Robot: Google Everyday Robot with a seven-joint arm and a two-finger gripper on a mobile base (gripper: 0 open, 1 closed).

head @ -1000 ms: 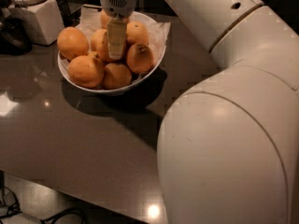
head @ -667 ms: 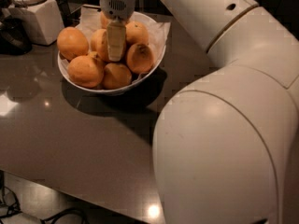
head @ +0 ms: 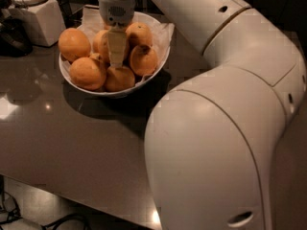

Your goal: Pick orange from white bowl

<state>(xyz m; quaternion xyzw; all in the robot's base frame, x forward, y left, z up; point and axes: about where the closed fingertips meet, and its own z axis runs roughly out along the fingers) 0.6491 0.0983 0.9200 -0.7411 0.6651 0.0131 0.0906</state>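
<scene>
Nearest, on the right, the big white arm (head: 225,143) of the robot fills the view. Left of it lies the glossy gray table (head: 72,143). Farther on it stands the white bowl (head: 98,91), lined with crinkled paper (head: 163,32) and full of oranges (head: 74,43). The gripper (head: 116,61) points straight down into the middle of the pile, its tip just above the orange (head: 120,78) at the near rim; whether the gripper is wide or narrow I cannot tell, but it is holding nothing. A white appliance (head: 41,20) stands far left.

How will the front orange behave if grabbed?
Round, so the front orange likely rolls if nudged. Dull skin probably grips fine. Packed against other oranges in the bowl, where the gripper sits, so those may shift.
</scene>
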